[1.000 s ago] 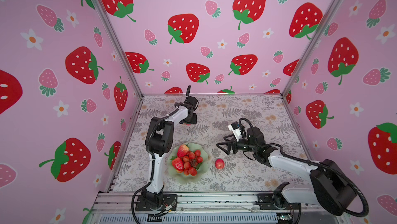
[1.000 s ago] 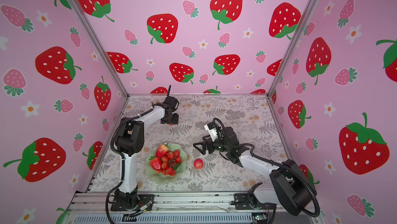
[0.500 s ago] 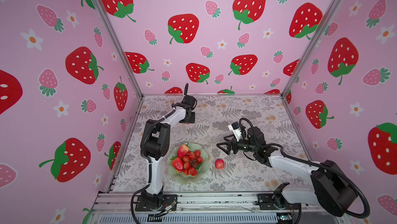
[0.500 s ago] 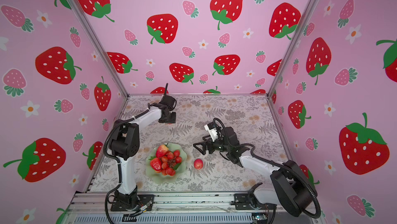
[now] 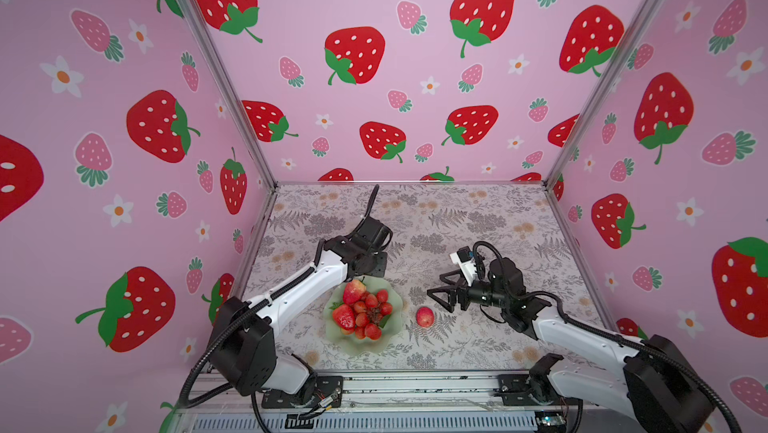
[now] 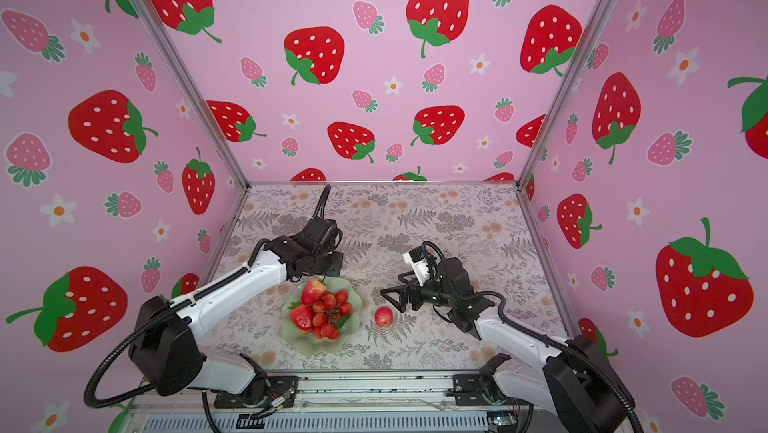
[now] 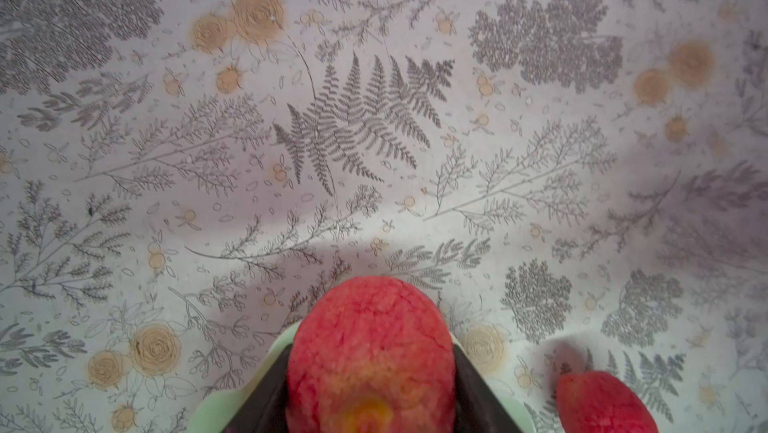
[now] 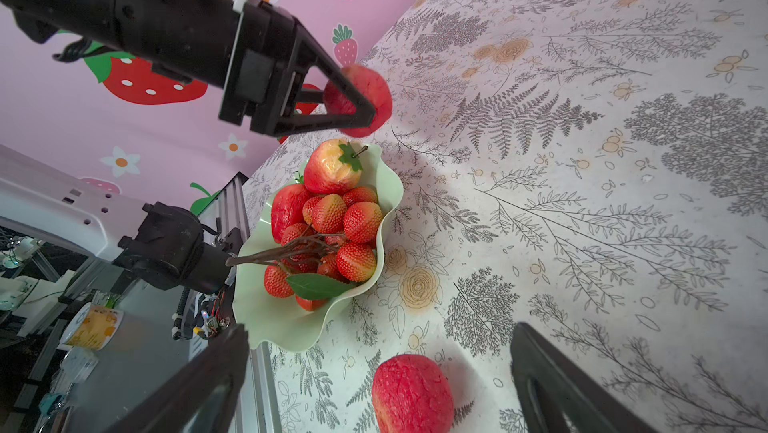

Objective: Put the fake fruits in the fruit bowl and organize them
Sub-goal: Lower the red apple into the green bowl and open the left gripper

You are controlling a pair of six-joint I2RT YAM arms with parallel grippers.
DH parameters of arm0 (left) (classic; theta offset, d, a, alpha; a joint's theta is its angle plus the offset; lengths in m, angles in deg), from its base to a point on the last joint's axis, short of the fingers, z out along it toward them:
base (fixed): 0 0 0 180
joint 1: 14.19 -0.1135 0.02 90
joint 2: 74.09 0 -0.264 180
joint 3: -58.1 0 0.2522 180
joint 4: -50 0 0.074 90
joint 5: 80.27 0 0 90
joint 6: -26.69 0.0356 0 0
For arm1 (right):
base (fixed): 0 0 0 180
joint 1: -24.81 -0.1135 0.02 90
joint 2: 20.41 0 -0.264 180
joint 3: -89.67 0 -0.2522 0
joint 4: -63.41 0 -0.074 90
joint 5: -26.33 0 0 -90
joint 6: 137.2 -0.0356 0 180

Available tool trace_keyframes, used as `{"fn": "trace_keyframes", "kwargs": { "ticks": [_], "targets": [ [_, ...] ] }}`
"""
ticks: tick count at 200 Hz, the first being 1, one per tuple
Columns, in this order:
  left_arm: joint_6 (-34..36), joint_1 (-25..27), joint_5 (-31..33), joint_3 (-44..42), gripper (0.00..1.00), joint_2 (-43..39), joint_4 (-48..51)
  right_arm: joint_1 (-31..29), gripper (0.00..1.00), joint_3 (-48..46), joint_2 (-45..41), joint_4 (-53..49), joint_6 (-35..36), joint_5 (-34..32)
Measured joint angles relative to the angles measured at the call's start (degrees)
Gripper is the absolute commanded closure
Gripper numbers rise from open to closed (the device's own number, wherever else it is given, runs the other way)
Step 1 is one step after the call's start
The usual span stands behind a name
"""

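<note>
left end effector point(image 8: 357, 102) pinches a round fruit point(image 8: 374, 82) at the fruit bowl's point(image 8: 286, 323) far rim; right end effector point(image 8: 380, 329) gapes wide, empty.

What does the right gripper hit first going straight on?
Right gripper: probably the loose red fruit on the table, ahead between its open jaws; the bowl lies beyond. Height unclear.

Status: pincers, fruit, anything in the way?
Left pincer shut on round fruit, at far rim of bowl. Right pincer open, near second round fruit on table. Bowl crowded; apple at that rim.
</note>
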Motion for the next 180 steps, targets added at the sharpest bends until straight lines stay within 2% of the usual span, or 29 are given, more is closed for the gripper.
{"fn": "trace_keyframes", "kwargs": {
  "ticks": [86,151,180],
  "targets": [
    [-3.3,8.1,3.1,-2.6,0.47,1.5,4.9,0.0,0.01,0.8,0.0,0.2,-0.2,0.8],
    [-3.5,8.3,6.2,-2.6,0.44,4.0,5.7,0.0,0.01,0.8,0.6,0.6,-0.3,0.8],
    [-3.5,8.3,7.1,-2.6,0.37,5.7,5.8,0.0,0.01,0.8,1.4,0.6,-0.3,0.9]
  ]
}}
